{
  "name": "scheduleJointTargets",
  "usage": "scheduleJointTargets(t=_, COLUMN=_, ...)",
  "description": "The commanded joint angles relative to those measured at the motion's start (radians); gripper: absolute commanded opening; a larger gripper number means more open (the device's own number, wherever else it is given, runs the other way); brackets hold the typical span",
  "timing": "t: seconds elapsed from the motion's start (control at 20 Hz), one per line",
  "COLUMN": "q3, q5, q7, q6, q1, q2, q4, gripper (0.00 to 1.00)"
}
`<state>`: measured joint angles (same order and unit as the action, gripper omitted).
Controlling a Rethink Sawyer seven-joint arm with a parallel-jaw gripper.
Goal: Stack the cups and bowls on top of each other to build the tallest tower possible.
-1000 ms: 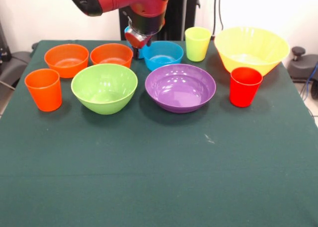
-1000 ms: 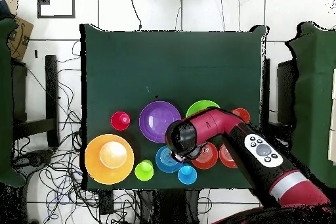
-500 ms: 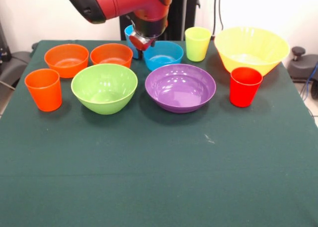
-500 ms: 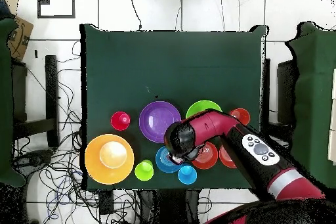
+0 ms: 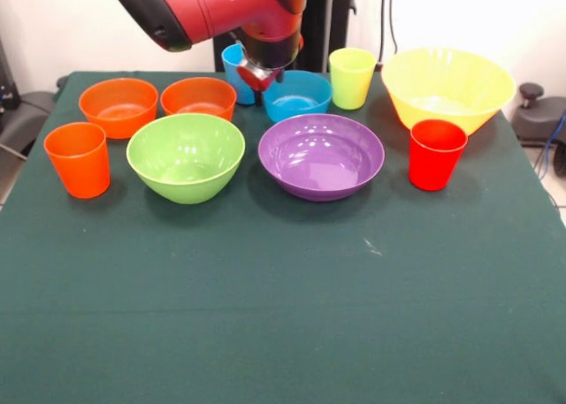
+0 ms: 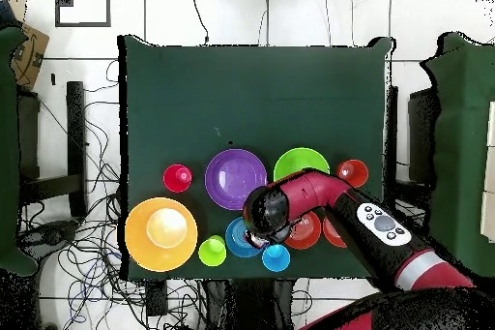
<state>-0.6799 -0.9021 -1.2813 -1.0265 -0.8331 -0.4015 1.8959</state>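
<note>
No tower yet. My gripper [image 5: 259, 72] is at the small blue plastic bowl's [image 5: 297, 95] rim, upper centre. Next I lift it toward the lime green plastic bowl [image 5: 186, 155].

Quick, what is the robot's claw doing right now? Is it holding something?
Gripper: open; it sits at the rim of the small blue plastic bowl.

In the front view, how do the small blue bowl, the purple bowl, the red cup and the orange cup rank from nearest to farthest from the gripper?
From the gripper:
1. Small blue bowl, right beside it at the back of the table.
2. Purple bowl, in front, near the middle.
3. Red cup, at the right, and orange cup, at the left: too close to call.
</note>
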Motion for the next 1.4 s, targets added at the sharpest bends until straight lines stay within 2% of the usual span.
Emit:
scheduleJointTargets(t=0.05, q3=-0.003, q5=-0.062, q7=0.134, q6=0.107, q1=-0.002, q2=0.032, q4=0.016, gripper=1.00)
scheduleJointTargets(t=0.6, q3=-0.007, q5=-0.082, q7=0.090, q6=0.186, q1=0.024, q2=0.037, q4=0.003, gripper=1.00)
scheduleJointTargets(t=1.4, q3=0.034, q5=-0.105, q7=0.083, q6=0.218, q1=0.066, q2=0.053, q4=-0.026, gripper=1.00)
